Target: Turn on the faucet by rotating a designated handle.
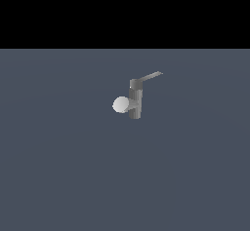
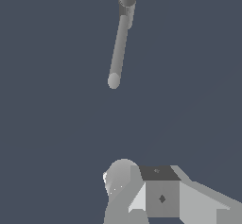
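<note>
Faucet (image 1: pixel 135 101) handle (image 1: pixel 149 77) points toward the upper right; I'd push near its tip. Hand (image 2: pixel 142 194) state: cannot tell.

Flat blue-grey floor (image 1: pixel 58 176) fills scene; plain black band (image 1: pixel 125 13) above; even, soft light

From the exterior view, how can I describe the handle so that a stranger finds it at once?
On the bare grey floor stands one small faucet, an upright grey post. The handle is the thin flat bar leaving the post's top, slanting up toward the exterior view's right. Unlike the stubby spout lower down, it has no pale round end.
</note>
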`<action>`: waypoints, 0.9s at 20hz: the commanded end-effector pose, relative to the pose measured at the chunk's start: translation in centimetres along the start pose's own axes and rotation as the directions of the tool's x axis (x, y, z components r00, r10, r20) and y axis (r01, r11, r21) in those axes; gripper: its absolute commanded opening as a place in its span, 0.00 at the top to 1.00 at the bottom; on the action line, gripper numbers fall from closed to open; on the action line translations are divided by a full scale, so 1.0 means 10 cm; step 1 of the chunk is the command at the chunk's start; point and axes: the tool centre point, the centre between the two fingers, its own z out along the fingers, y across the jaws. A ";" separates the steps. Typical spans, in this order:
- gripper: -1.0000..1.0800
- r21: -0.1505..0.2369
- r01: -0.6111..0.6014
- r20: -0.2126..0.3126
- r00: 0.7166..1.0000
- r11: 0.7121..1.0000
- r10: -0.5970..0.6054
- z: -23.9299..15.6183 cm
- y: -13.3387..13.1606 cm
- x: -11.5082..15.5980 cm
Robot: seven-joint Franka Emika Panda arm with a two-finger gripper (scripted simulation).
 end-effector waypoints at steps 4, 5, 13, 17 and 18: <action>1.00 -0.001 -0.006 -0.003 1.000 1.000 0.006 -0.01 0.01 0.02; 1.00 -0.003 -0.010 -0.005 1.000 1.000 0.010 -0.01 0.03 0.03; 1.00 -0.009 -0.023 -0.014 1.000 1.000 0.023 -0.02 0.07 0.08; 1.00 -0.003 -0.041 -0.014 0.999 0.999 0.041 -0.02 0.07 0.13; 1.00 -0.001 -0.049 -0.014 0.999 0.999 0.049 -0.02 0.07 0.15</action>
